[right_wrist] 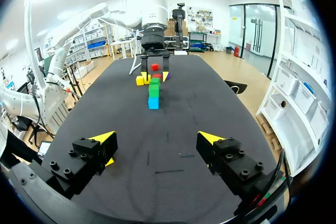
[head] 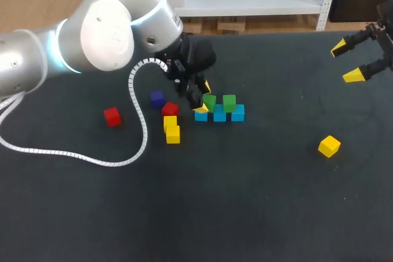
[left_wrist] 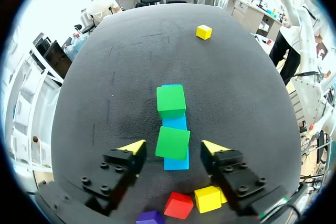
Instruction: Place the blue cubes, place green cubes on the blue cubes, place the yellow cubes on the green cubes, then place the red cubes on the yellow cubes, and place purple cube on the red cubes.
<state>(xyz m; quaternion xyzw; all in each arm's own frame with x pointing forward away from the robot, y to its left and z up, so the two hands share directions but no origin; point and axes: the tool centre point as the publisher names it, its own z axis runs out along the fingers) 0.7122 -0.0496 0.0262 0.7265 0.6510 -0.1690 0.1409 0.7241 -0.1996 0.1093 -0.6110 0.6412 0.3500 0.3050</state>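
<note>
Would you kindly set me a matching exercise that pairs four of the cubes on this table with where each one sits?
Things:
1. purple cube
2. lone yellow cube
3. green cubes
4. lone red cube

Places:
A. on the blue cubes, one of them between the open left jaws
B. alone, far to the right of the blue row
C. close beside the other red cube
D. alone, inside the curve of the white cable

Pairs: 1-C, 2-B, 3-A, 4-D

A robotics lab, it seems: a dark-topped table [head: 264, 213] carries small coloured cubes [head: 329, 146]; a heavy grey-white left arm [head: 104, 29] with a coiled white cable [head: 145, 130] bends over it; the right gripper [head: 346, 62], its fingers [head: 354, 76] tipped bright yellow, hangs at the far corner.
</note>
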